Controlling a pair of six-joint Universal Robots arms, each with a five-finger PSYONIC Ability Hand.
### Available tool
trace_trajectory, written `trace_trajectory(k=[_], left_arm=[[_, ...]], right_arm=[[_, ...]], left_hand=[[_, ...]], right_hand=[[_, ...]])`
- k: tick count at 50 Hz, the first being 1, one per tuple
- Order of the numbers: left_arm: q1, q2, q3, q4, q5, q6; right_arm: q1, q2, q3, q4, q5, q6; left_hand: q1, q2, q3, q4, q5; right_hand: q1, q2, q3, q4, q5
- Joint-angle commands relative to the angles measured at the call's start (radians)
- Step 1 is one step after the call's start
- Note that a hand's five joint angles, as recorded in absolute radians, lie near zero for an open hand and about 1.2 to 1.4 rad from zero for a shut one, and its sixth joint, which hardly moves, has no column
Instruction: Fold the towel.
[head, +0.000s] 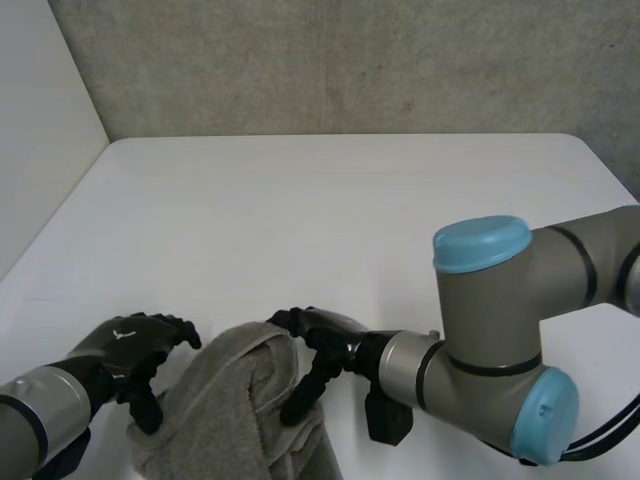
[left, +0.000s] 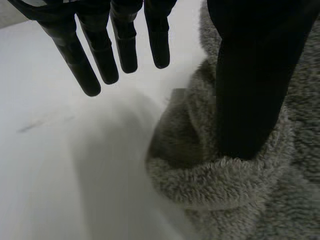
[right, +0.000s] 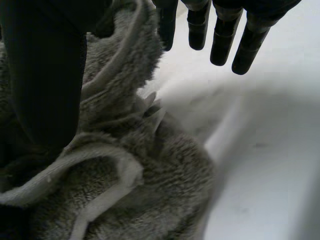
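Grey fluffy towel (head: 235, 410) lies bunched at the near edge of the white table (head: 330, 220), between the hands. The left hand (head: 125, 350) and right hand (head: 325, 338) each have fingers straight and spread, with the thumb against the cloth.

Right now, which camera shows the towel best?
The head view: it takes in most of the bunched grey towel, heaped on the white table between the left hand and the right hand. The left wrist view gives a rolled fold at its thumb; the right wrist view, crumpled folds and a hem beside its thumb.
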Motion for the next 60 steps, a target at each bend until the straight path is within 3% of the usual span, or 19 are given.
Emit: trace_trajectory(k=[1, 2, 4, 5, 6, 7, 8, 12, 16, 20, 23, 29, 35, 39, 43, 48, 56, 58, 60], left_arm=[[-0.024, -0.056, 0.011, 0.002, 0.049, -0.014], [-0.024, -0.056, 0.011, 0.002, 0.049, -0.014], [-0.029, -0.061, 0.018, 0.008, 0.05, -0.014], [-0.029, -0.061, 0.018, 0.008, 0.051, -0.014], [-0.025, -0.061, 0.019, 0.017, 0.051, -0.014], [-0.025, -0.061, 0.019, 0.017, 0.051, -0.014], [-0.022, -0.059, 0.028, 0.031, 0.051, -0.014], [-0.027, -0.042, 0.088, 0.072, 0.044, -0.01], [-0.05, -0.007, 0.275, 0.152, 0.034, -0.029], [-0.094, -0.002, 0.429, 0.173, 0.031, -0.083], [-0.139, -0.01, 0.61, 0.203, -0.023, -0.175], [-0.205, -0.022, 0.78, 0.284, -0.201, -0.256], [-0.274, -0.031, 0.743, 0.282, -0.223, -0.254], [-0.309, -0.039, 0.581, 0.29, -0.215, -0.25], [-0.314, -0.051, 0.453, 0.296, -0.215, -0.248], [-0.317, -0.203, 0.216, 0.371, -0.218, -0.245], [-0.318, -0.347, 0.146, 0.404, -0.219, -0.248], [-0.317, -0.347, 0.146, 0.404, -0.218, -0.248], [-0.315, -0.343, 0.146, 0.407, -0.218, -0.248]], right_arm=[[0.02, 0.037, -0.018, -0.027, -0.012, 0.099], [0.02, 0.037, -0.018, -0.027, -0.012, 0.099], [0.02, 0.036, -0.015, -0.047, -0.017, 0.11], [0.02, 0.036, -0.015, -0.047, -0.017, 0.11], [0.02, 0.033, -0.01, -0.059, -0.015, 0.11], [0.02, 0.033, -0.01, -0.059, -0.015, 0.11], [0.018, 0.021, 0.002, -0.097, -0.005, 0.109], [0.009, -0.012, 0.002, -0.159, 0.021, 0.099], [-0.052, -0.154, -0.083, -0.257, 0.17, -0.015], [-0.095, -0.241, -0.169, -0.271, 0.244, -0.139], [-0.111, -0.333, -0.303, -0.304, 0.299, -0.293], [-0.111, -0.384, -0.424, -0.294, 0.279, -0.378], [-0.111, -0.385, -0.418, -0.164, 0.171, -0.388], [-0.111, -0.337, -0.331, -0.084, 0.127, -0.422], [-0.109, -0.303, -0.236, -0.075, 0.13, -0.489], [-0.115, -0.196, -0.02, -0.082, 0.135, -0.646], [-0.143, -0.075, 0.088, -0.075, 0.134, -0.729], [-0.157, -0.082, 0.093, -0.075, 0.135, -0.727], [-0.172, -0.116, 0.103, -0.075, 0.14, -0.721]], left_hand=[[0.523, 0.522, 0.522, 0.522, 0.523], [0.525, 0.523, 0.523, 0.524, 0.524], [0.858, 0.856, 0.856, 0.857, 0.857], [0.86, 0.858, 0.858, 0.859, 0.859], [0.988, 0.986, 0.986, 0.987, 0.987], [0.989, 0.987, 0.987, 0.988, 0.988], [0.991, 0.99, 0.99, 0.99, 0.991], [0.991, 0.99, 0.99, 0.99, 0.991], [0.991, 0.99, 0.99, 0.99, 0.991], [0.991, 0.99, 0.99, 0.99, 0.991], [0.991, 0.99, 0.99, 0.99, 0.991], [0.991, 0.99, 0.99, 0.99, 0.991], [0.991, 0.99, 0.99, 0.99, 0.991], [0.991, 0.99, 0.99, 0.99, 0.991], [0.991, 0.99, 0.99, 0.99, 0.991], [0.991, 0.99, 0.99, 0.99, 0.991], [0.991, 0.99, 0.99, 0.99, 0.991], [0.991, 0.99, 0.99, 0.99, 0.991], [0.991, 0.99, 0.99, 0.99, 0.991]], right_hand=[[0.223, 0.212, 0.222, 0.201, 0.215], [0.226, 0.214, 0.224, 0.203, 0.217], [0.739, 0.728, 0.738, 0.717, 0.73], [0.742, 0.731, 0.741, 0.72, 0.733], [0.978, 0.966, 0.976, 0.955, 0.969], [0.98, 0.968, 0.979, 0.958, 0.971], [1.18, 1.168, 1.178, 1.157, 1.171], [1.182, 1.17, 1.18, 1.159, 1.173], [1.182, 1.17, 1.18, 1.159, 1.173], [1.182, 1.17, 1.18, 1.159, 1.173], [1.182, 1.17, 1.18, 1.159, 1.173], [1.182, 1.17, 1.18, 1.159, 1.173], [1.182, 1.17, 1.18, 1.159, 1.173], [1.182, 1.17, 1.18, 1.159, 1.173], [1.182, 1.17, 1.18, 1.159, 1.173], [1.182, 1.17, 1.18, 1.159, 1.173], [1.177, 1.165, 1.175, 1.154, 1.168], [1.004, 0.992, 1.002, 0.981, 0.995], [0.627, 0.615, 0.625, 0.604, 0.618]])
